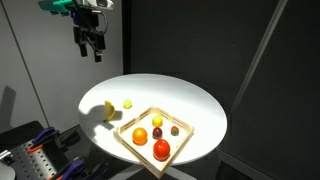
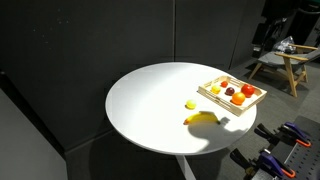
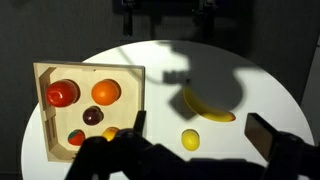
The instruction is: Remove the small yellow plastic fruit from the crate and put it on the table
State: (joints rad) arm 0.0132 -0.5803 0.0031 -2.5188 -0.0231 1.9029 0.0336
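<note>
A lab (staged-looking): black backdrop panels (image 2: 90, 50) ring one white table (image 2: 150, 100).

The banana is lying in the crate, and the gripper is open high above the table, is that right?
No. The banana lies on the table, outside the crate, as the wrist view shows. The gripper is indeed open high above the table.
</note>
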